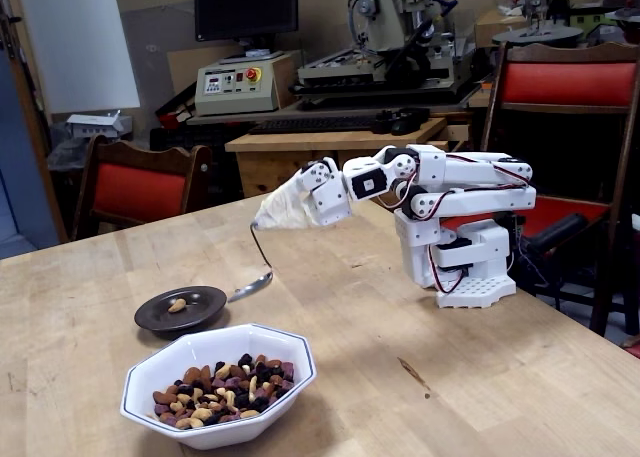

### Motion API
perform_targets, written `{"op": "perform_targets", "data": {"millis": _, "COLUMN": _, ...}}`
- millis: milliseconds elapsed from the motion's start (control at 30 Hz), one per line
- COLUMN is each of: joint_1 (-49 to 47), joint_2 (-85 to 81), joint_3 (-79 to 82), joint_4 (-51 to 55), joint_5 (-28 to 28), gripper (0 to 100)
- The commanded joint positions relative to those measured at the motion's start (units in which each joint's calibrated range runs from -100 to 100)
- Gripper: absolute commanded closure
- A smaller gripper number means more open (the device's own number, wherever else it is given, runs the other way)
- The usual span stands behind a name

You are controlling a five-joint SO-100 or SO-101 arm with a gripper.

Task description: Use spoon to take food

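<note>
The white arm reaches left over the wooden table. Its gripper (275,212) is shut on the taped upper end of the spoon (252,282), and off-white tape hides the fingertips. The thin bent handle hangs down. The shiny bowl sits just right of the dark plate (181,309), above its rim. One nut lies on that plate. The food (222,386), mixed tan and brown nuts with dark dried fruit, fills the white octagonal bowl (218,380) at the front. I cannot tell whether the spoon bowl holds anything.
The arm's white base (465,262) stands on the table at right. Red-cushioned wooden chairs stand behind the table at left (135,189) and right (565,82). A workbench with a monitor, keyboard and machines fills the background.
</note>
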Motion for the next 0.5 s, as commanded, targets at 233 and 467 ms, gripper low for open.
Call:
{"op": "perform_targets", "data": {"millis": 233, "joint_1": -0.1, "joint_2": 0.1, "joint_3": -12.3, "joint_4": -1.2, "joint_5": -0.1, "gripper": 96}}
{"op": "perform_targets", "data": {"millis": 467, "joint_1": -4.4, "joint_2": 0.1, "joint_3": -12.1, "joint_4": -1.1, "joint_5": 0.0, "gripper": 96}}
